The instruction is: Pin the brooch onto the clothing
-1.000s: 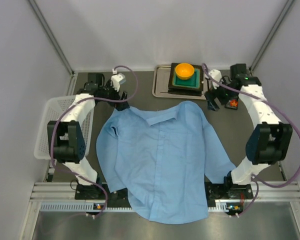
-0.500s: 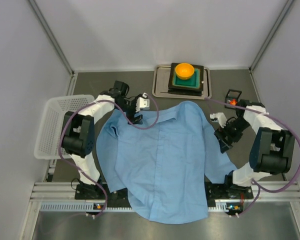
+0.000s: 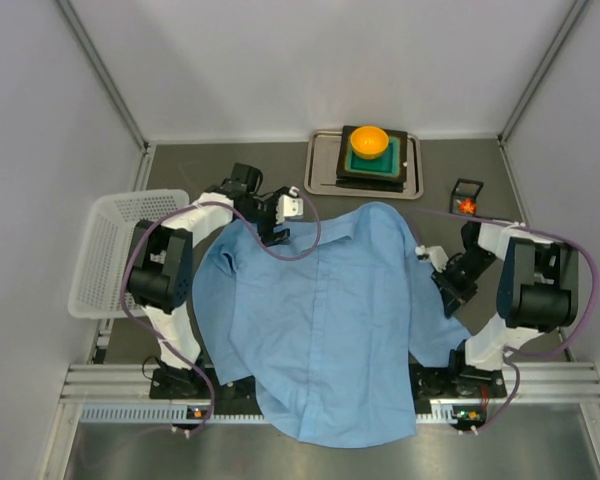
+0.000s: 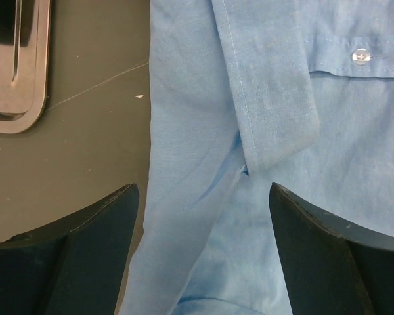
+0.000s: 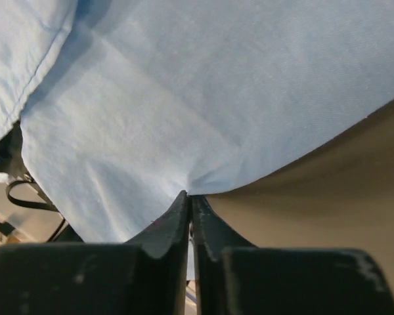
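Right claw (image 5: 189, 197) pinched the clothing (image 5: 184, 98) edge, likely so you could tension it; left claw (image 4: 202, 191) gaped over collar (image 4: 269, 85).

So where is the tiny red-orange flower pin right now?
In the top view, the tiny red-orange brooch sits far right on the dark table, by a small black frame, off the light blue shirt.

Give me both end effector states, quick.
Left end effector: open, above the shirt.
Right end effector: closed on the shirt's edge.
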Controlling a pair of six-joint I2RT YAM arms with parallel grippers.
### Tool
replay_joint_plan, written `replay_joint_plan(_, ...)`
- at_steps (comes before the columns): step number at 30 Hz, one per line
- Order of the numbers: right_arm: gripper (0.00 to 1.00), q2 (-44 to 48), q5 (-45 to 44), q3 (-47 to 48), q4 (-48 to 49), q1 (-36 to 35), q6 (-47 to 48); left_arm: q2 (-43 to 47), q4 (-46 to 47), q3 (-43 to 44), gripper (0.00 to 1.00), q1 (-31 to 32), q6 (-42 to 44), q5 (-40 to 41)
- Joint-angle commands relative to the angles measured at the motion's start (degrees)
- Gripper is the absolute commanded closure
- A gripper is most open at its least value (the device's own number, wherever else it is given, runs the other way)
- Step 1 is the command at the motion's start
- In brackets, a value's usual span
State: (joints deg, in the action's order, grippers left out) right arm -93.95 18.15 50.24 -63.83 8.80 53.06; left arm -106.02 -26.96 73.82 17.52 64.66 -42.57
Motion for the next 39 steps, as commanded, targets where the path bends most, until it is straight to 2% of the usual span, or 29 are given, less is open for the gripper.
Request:
replay_joint_plan(1, 1.0, -0.53, 0.4, 1.0, 2.4, 0.08, -4.36, -1.29, 1.04, -0.26, 0.17, 0.76, 4.49, -0.07)
replay_joint_plan(4, 1.0, 2.62, -0.66, 3.45, 2.22, 1.31, -7.0, -1.56, -0.45, -0.35, 0.29, 1.11, 7.84, 0.12)
replay_joint_plan(5, 1.0, 3.59, -1.18, 4.16, 2.31, 2.01, -7.18, -1.82, -0.81, 0.18, 0.46, 1.11, 8.11, -0.15)
replay_joint_plan(7, 1.0, 6.23, -3.03, 6.53, 2.22, 2.62, -7.53, -2.17, -0.64, 0.62, 0.59, 1.11, 7.59, -0.32)
replay_joint_plan(8, 1.0, 6.93, -3.82, 7.32, 2.22, 2.89, -7.62, -2.52, 0.41, 1.06, 0.72, 1.11, 6.71, -0.5)
replay_joint_plan(10, 1.0, 8.26, -6.19, 9.7, 2.31, 4.03, -7.27, -3.14, 3.3, 1.76, 0.87, 0.94, -0.56, 0.2)
replay_joint_plan(11, 1.0, 8.61, -6.98, 11.36, 2.4, 4.73, -6.92, -3.84, 8.02, 2.37, 1.0, 0.59, -3.9, 0.55)
replay_joint_plan(12, 1.0, 8.44, -8.56, 12.33, 2.57, 6.22, -6.22, -4.28, 10.5, 2.64, 1.0, 0.41, -10.98, 2.47)
replay_joint_plan(17, 1.0, 3.87, -11.99, 21.89, 3.01, 12.46, -5.16, -9.2, 19.47, 8.42, 1.0, -1.96, -29.64, 7.49)
replay_joint_plan(23, 1.0, -5.52, -16.65, 30.52, 5.64, 16.6, -4.45, -15.27, 23.27, 15.64, 1.0, -3.63, -43.11, 12.68)
replay_joint_plan(29, 1.0, -11.68, -19.38, 37.55, 10.65, 17.04, -8.31, -20.1, 24.76, 19.78, 1.0, -3.63, -50.94, 15.67)
replay_joint_plan(35, 1.0, -13.62, -21.58, 41.25, 15.05, 16.95, -9.29, -22.04, 26.43, 21.27, 1.0, -3.54, -54.81, 15.59)
replay_joint_plan(39, 1.0, -13.89, -19.3, 42.05, 12.44, 15.73, -6.92, -23.18, 24.24, 23.73, 1.0, -3.63, -55.35, 17.6)
